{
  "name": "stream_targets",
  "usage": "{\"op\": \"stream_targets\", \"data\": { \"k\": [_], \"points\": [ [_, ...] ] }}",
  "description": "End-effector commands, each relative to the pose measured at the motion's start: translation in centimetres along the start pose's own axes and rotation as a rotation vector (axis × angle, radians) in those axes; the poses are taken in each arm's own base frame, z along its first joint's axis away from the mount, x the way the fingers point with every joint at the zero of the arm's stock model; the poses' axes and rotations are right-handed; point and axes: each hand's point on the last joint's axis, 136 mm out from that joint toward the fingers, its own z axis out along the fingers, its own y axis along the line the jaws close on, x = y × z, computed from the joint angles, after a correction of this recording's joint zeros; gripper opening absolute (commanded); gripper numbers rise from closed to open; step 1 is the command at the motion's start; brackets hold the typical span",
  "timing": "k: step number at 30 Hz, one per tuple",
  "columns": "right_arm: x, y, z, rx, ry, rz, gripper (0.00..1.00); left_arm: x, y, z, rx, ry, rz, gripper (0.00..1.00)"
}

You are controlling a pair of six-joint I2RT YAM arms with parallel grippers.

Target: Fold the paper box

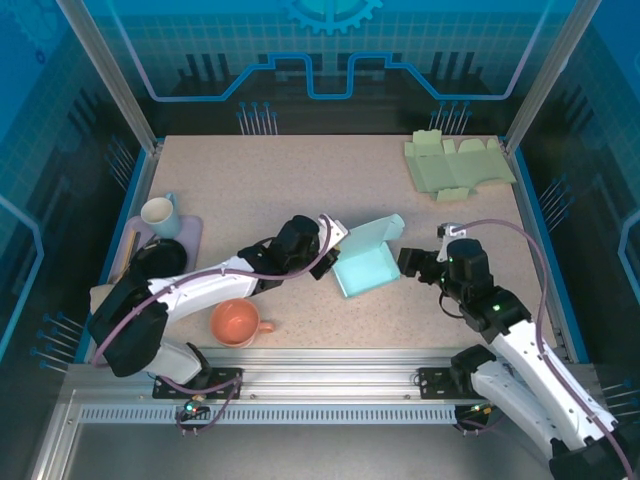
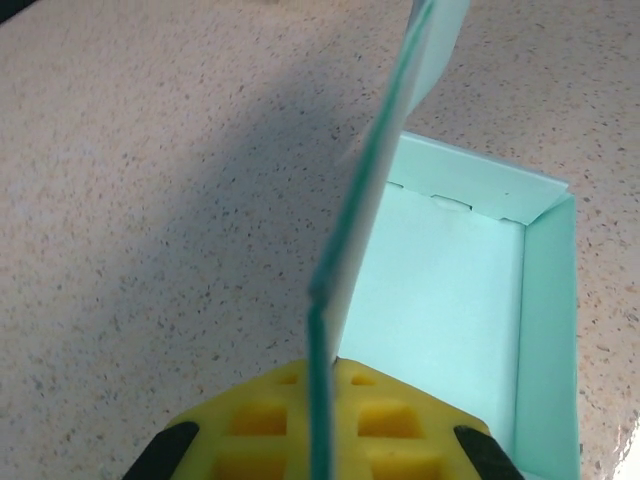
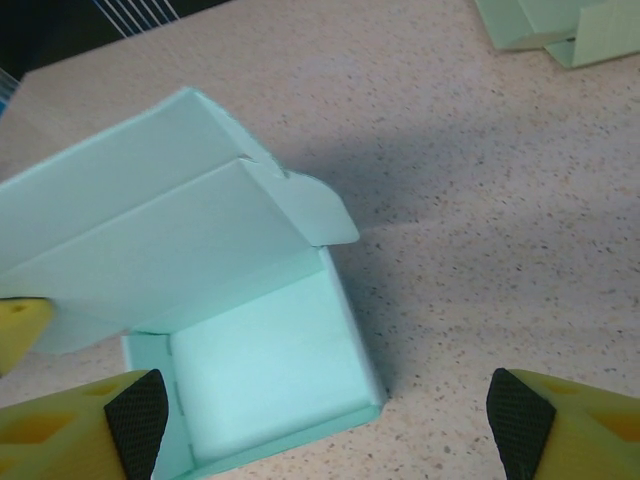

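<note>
Speckled beige desk (image 1: 300, 170) sits inside a blue-lit enclosure with metal posts at its corners. Near the middle of the desk lies the paper box (image 1: 366, 268), pale teal, its shallow tray flat on the surface and open, its lid standing up at a slant from the tray's far side. The left claw (image 1: 333, 240) is clamped on that lid: in the left wrist view the panel runs edge-on between the yellow pads (image 2: 260, 430), which press it from both sides. The right claw (image 1: 408, 262) hangs just beside the box's right side with its jaws wide apart, the black-tipped fingers (image 3: 135, 415) up in the air to the right of the tray without touching it. At the far right corner rest flat green cartons (image 1: 458, 165). Along the left edge a purple tray (image 1: 190, 235) carries a white cup (image 1: 158, 212) and a dark bowl (image 1: 158, 258). An orange mug (image 1: 236, 322) stands close to the near edge.
</note>
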Motion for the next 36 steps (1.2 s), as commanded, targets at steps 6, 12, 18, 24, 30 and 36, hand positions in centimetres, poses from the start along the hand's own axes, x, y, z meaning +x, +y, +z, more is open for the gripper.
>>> {"op": "stream_targets", "data": {
  "k": [6,12,18,24,30,36],
  "points": [
    [-1.7,-3.4,2.5,0.081,0.045,0.188,0.86,-0.9,-1.2,-0.4,0.093,-0.074,0.15,0.05],
    [-2.8,-6.9,3.5,0.062,0.034,0.378,0.86,-0.8,-1.5,0.0,0.12,-0.082,0.162,0.04],
    [-3.3,-5.8,6.3,-0.055,0.124,0.412,0.84,-0.2,-2.0,0.4,0.156,-0.081,0.17,0.05],
    [-1.4,-5.7,7.9,-0.056,0.186,0.423,0.81,0.2,-1.4,1.3,0.143,-0.067,0.161,0.05],
    [-0.5,-5.9,8.0,-0.001,0.206,0.377,0.81,0.1,-0.8,2.0,0.14,-0.058,0.15,0.05],
    [-0.5,-5.9,8.4,0.026,0.211,0.346,0.77,0.5,-0.9,2.4,0.157,-0.049,0.156,0.03]
  ]
}}
